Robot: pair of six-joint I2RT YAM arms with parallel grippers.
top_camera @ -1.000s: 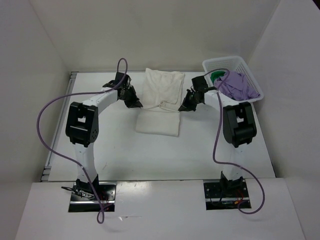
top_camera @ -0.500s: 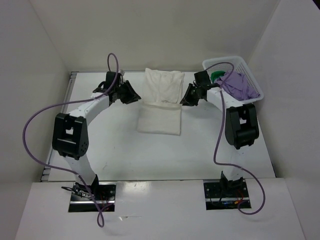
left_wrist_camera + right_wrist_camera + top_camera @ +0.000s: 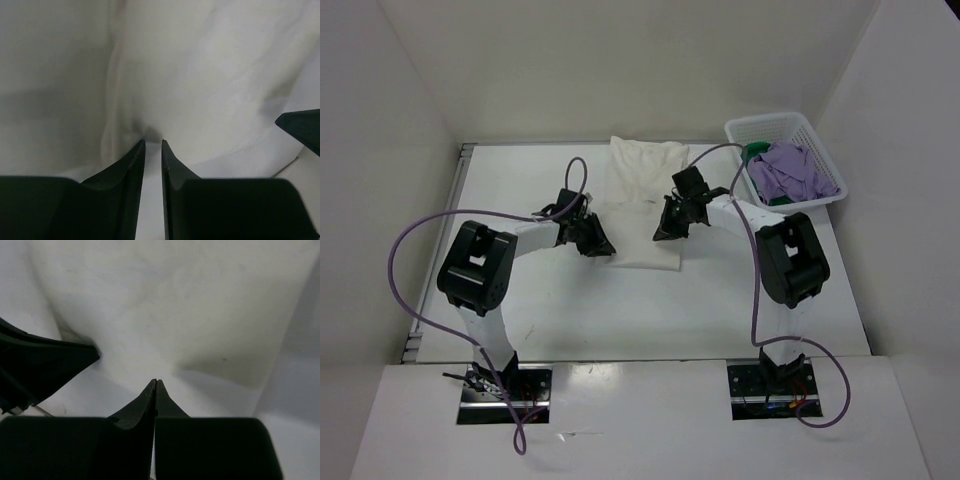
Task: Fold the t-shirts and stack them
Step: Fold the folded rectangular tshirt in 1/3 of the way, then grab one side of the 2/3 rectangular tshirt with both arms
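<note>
Nothing readable here tbh. The white t-shirt (image 3: 640,180) is plain cloth with no print or tag I can make out, and the basket (image 3: 775,121) just to the right of it shows no lettering either. No labels, brand marks, numbers or signs are legible in the overhead or wrist views.

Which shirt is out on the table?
The white shirt, spread on the table; the purple shirt and green shirt are bunched in the basket.
</note>
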